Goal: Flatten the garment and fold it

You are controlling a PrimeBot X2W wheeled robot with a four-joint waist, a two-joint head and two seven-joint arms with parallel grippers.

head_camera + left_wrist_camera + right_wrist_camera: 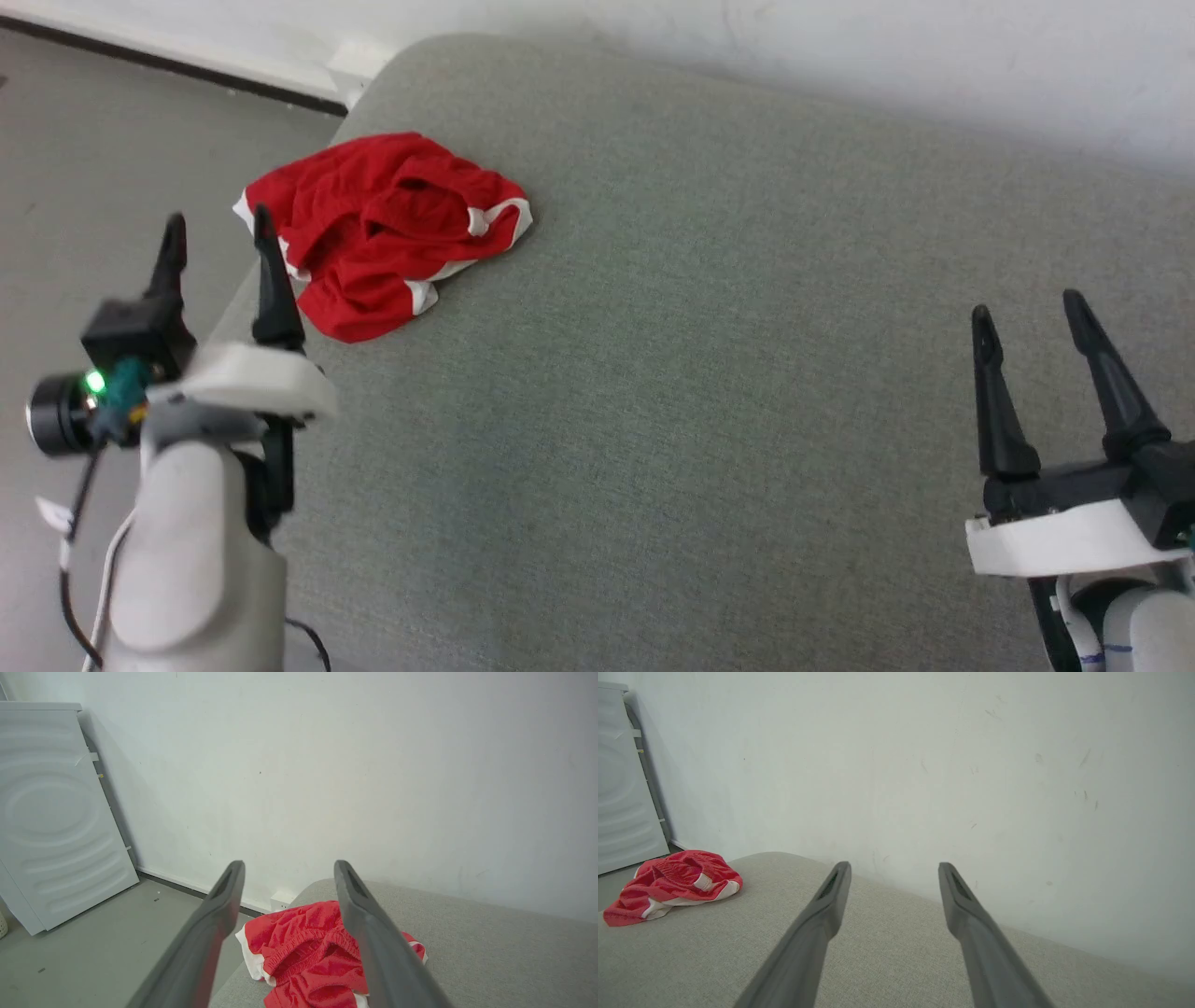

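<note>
Clearly, the garment (pixel 383 233) lies crumpled at the far left corner of the grey cushion (pixel 709 392), just ahead of our left gripper (pixel 217 217) and well apart from our right gripper (pixel 1027 305). Both stand wide open, holding nothing

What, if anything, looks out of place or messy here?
The red shorts lie crumpled in a heap at the far left corner of the grey padded surface, and a white-trimmed edge slips over its left side. Nothing else stands out.
</note>
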